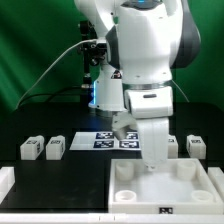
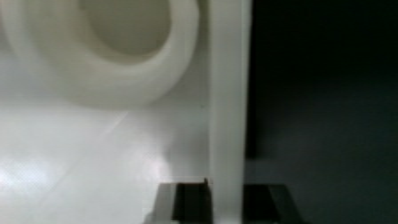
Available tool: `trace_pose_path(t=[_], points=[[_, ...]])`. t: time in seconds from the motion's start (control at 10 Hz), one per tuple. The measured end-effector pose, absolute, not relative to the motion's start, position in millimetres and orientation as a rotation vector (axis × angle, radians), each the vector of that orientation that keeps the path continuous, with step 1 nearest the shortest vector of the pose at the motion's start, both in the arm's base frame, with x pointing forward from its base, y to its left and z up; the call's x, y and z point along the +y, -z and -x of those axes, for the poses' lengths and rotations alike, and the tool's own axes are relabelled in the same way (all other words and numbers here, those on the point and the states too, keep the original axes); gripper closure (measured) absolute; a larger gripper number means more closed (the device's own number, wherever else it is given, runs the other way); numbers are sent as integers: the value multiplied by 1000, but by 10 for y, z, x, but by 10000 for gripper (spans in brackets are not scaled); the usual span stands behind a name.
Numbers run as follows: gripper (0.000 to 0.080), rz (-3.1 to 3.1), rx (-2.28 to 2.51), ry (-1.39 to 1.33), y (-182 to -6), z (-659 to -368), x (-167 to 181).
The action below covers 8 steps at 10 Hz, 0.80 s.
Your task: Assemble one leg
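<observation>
Four small white legs with tags stand on the table: two at the exterior view's left [image 1: 30, 148] [image 1: 55, 148] and two at its right [image 1: 172, 146] [image 1: 197, 147]. None is held. My gripper [image 1: 155, 166] is down at the far rim of the large white tray-like square piece [image 1: 200, 190]. In the wrist view my gripper [image 2: 226, 192] straddles that piece's raised rim [image 2: 224, 100], with one dark finger [image 2: 187, 203] on each side pressed against it. A round socket [image 2: 107, 40] of the piece shows close by.
The marker board [image 1: 100, 140] lies behind the square piece, between the leg pairs. A white ledge [image 1: 8, 185] sits at the exterior view's front left. The arm's body hides the middle of the table.
</observation>
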<state>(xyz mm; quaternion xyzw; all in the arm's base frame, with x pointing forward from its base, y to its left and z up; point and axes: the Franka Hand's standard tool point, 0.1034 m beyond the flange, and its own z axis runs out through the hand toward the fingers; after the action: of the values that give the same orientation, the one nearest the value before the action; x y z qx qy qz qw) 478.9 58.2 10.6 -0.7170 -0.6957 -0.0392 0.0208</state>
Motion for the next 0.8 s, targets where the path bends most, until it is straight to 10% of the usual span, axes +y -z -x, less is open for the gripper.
trace_pose_path(t=[0.8], points=[[741, 2239, -2154, 132, -109, -4961, 630]])
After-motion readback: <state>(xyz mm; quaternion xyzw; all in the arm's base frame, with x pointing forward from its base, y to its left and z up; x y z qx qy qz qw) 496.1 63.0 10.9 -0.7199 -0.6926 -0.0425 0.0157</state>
